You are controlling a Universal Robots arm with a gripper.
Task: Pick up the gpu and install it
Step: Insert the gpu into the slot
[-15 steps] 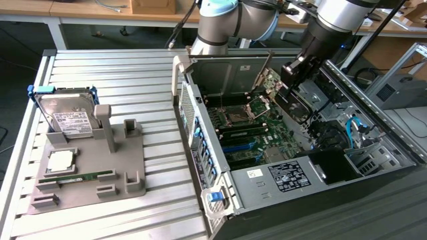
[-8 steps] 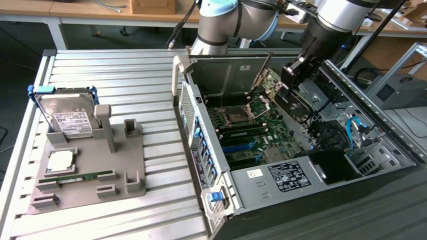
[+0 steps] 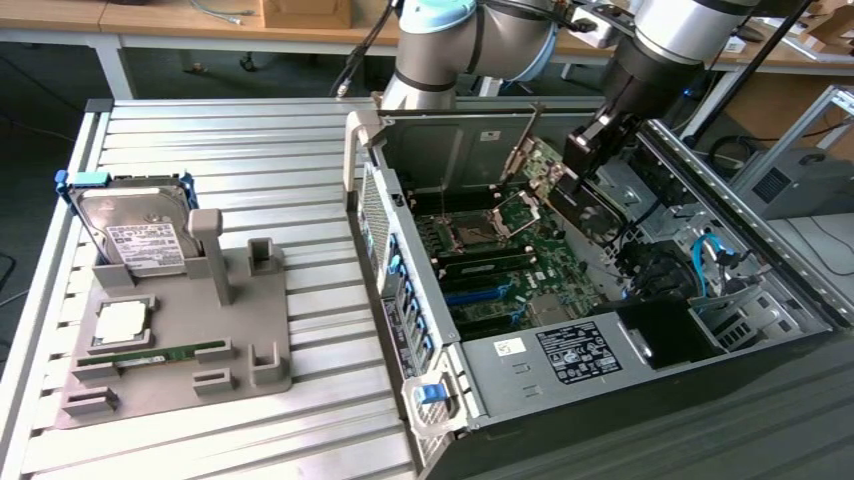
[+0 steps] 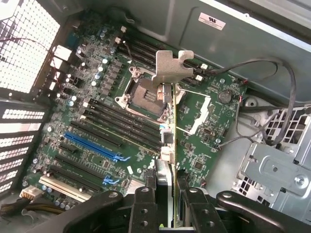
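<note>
The gpu hangs tilted inside the open computer case, above the green motherboard, with my gripper shut on its upper edge. In the wrist view the gpu runs edge-on away from my gripper. Its silver bracket is at the far end, over the area beside the CPU socket. The black fingers press on both sides of the card. The card floats clear of the motherboard and its slots.
A grey fixture on the slatted table at the exterior view's left holds a hard drive, a CPU and a RAM stick. Case walls, a drive cage and loose cables surround the motherboard.
</note>
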